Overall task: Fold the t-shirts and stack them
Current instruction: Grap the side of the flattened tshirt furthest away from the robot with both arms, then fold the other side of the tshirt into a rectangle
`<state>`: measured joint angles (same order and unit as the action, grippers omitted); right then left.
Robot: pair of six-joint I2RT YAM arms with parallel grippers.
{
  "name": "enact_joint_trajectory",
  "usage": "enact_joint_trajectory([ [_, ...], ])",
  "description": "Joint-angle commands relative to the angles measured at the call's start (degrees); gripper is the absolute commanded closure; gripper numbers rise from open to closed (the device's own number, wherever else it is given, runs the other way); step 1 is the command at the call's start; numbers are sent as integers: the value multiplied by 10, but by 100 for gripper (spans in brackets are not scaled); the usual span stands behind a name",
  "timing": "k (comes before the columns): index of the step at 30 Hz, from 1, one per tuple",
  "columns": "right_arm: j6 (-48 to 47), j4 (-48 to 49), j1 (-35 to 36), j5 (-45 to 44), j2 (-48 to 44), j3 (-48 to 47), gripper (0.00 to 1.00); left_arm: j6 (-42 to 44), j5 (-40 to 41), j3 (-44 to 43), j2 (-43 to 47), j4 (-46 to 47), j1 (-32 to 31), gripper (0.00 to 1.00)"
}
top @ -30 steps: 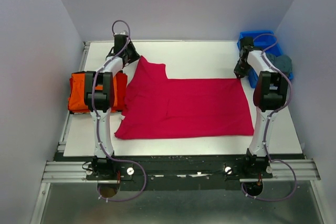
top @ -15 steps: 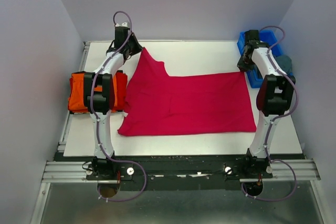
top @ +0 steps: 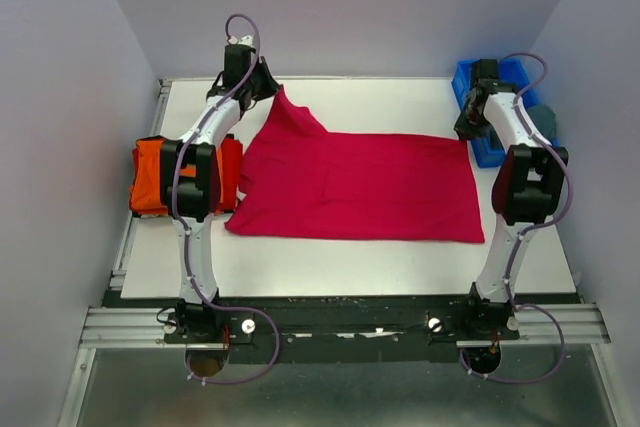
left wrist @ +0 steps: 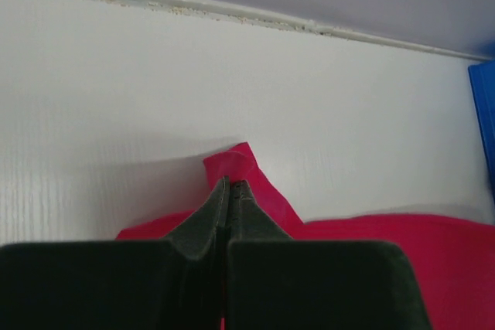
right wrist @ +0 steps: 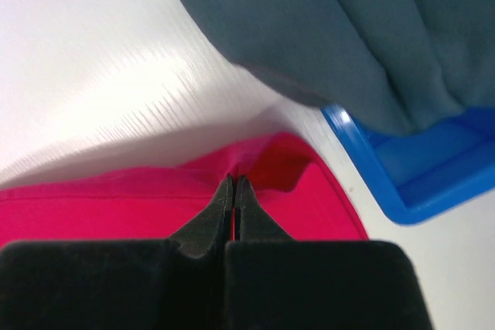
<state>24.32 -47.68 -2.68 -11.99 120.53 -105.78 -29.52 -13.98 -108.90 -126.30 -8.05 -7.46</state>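
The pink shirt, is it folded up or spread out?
Spread out: the crimson-pink t-shirt lies wide and mostly flat across the table.

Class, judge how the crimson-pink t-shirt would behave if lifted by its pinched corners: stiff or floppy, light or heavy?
Probably floppy: the crimson-pink t-shirt peaks at the left gripper while the rest lies flat. Likely light: the right gripper holds its corner by a pinch. The middle may sag.

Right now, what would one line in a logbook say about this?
left gripper: shut on crimson-pink shirt, far-left corner | right gripper: shut on its far-right corner | orange shirt: folded, left of it
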Motion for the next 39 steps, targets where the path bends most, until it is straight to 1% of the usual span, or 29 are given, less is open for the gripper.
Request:
enact_joint_trajectory([
  [1, 0, 6, -11, 17, -70, 55, 99, 38, 4, 54, 84, 10, -12, 100],
  [6, -1, 17, -21, 21, -122, 102, 99, 50, 23, 132, 148, 35, -18, 100],
  [10, -3, 20, -28, 27, -147, 120, 99, 60, 40, 193, 196, 46, -24, 100],
  [18, -4, 14, -32, 31, -166, 138, 99, 77, 87, 304, 295, 74, -36, 100],
  [26, -1, 9, -36, 25, -171, 143, 99, 90, 112, 373, 356, 78, -56, 100],
  [28, -1, 12, -37, 25, -169, 146, 99, 90, 133, 388, 373, 76, -67, 100],
  [33, 2, 14, -40, 20, -167, 153, 99, 87, 221, 426, 417, 58, -103, 100],
  [39, 8, 22, -39, 20, -180, 181, 99, 83, 263, 480, 466, 57, -125, 100],
])
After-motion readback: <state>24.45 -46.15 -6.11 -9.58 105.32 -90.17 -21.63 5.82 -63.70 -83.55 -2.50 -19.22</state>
